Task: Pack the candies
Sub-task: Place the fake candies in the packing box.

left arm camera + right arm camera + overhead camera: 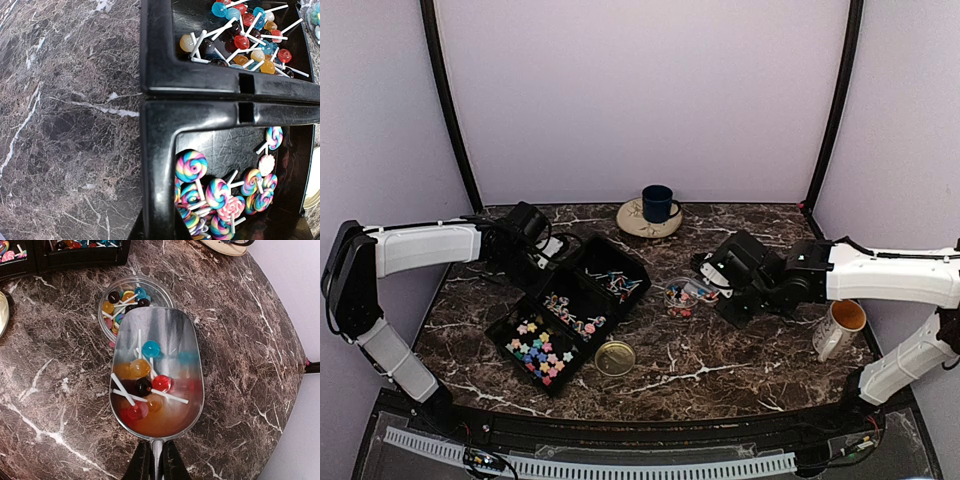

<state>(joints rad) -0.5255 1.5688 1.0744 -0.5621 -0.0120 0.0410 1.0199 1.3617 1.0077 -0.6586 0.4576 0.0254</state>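
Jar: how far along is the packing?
Done: the jar holds some round lollipops. In hand: the right gripper holds a scoop with several more, its lip at the jar. Left: many candies sit in the tray; the lid lies off the jar.

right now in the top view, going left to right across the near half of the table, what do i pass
star candies in the tray's near compartment → gold lid → clear jar → white mug; the metal scoop overlaps the jar, so it's left out
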